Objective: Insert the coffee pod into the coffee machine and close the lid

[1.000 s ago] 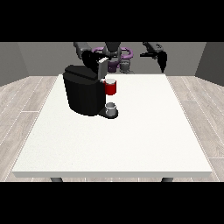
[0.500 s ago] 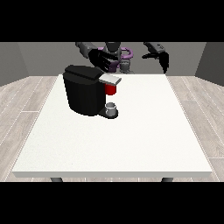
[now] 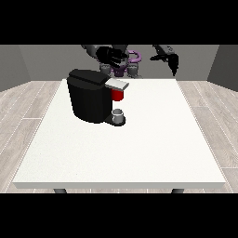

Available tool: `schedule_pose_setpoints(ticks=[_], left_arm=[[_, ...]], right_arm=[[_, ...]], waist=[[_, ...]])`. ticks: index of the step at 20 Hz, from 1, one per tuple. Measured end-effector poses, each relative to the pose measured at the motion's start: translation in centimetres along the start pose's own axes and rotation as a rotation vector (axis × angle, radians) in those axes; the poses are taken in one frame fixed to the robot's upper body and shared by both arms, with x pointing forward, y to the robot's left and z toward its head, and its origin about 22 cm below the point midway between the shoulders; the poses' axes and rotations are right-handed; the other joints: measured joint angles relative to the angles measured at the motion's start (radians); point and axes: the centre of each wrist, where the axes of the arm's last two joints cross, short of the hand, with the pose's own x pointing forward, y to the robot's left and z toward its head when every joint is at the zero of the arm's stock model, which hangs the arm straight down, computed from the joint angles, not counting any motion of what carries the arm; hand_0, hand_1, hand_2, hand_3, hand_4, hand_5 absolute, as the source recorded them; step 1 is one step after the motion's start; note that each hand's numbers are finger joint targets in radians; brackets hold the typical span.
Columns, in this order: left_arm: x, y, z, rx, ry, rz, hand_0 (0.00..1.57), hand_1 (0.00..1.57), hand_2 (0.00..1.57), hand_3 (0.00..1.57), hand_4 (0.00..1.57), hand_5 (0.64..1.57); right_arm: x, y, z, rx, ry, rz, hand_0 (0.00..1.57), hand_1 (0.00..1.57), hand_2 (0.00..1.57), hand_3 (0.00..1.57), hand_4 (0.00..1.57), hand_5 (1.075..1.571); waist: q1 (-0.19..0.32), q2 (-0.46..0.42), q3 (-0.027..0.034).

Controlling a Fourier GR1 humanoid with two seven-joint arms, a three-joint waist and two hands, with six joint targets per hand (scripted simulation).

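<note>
The black coffee machine (image 3: 89, 95) stands on the white table (image 3: 139, 148) at the left. Its grey lid (image 3: 116, 84) lies down flat over the red pod holder (image 3: 118, 95). A small grey cup (image 3: 118, 115) sits on the machine's base under the holder. No loose coffee pod shows. The hand at the view's left (image 3: 113, 56) hovers above and behind the lid, apart from it, with its fingers spread. The hand at the view's right (image 3: 170, 59) is raised at the far right edge of the table, fingers hanging relaxed, holding nothing.
The robot's purple and grey torso (image 3: 126, 65) stands behind the table's far edge. White tabletop stretches in front of and to the right of the machine. A wood floor surrounds the table.
The lid has swung down from upright to flat over the red holder. The hand at the view's left has lifted off it and drawn back upward. The other hand shifted slightly.
</note>
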Motion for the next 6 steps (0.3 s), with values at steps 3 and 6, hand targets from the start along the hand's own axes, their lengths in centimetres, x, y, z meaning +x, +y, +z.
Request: schedule_pose_setpoints(ticks=[3,6], left_arm=[[-1.0,0.4,0.6,0.023,0.020,0.003,0.00,0.00,0.00,0.00,0.14,1.571],[-2.3,0.4,1.7,0.045,0.045,0.012,0.00,0.00,0.00,0.00,0.19,1.571]], right_arm=[[-1.2,1.9,1.7,0.036,-0.009,-0.072,0.00,0.00,0.00,0.00,0.29,1.571],[-3.7,3.2,4.7,0.033,0.028,-0.159,0.00,0.00,0.00,0.00,0.16,1.571]], waist=[[-0.029,-0.042,-0.0001],[-0.065,-0.093,0.0001]])
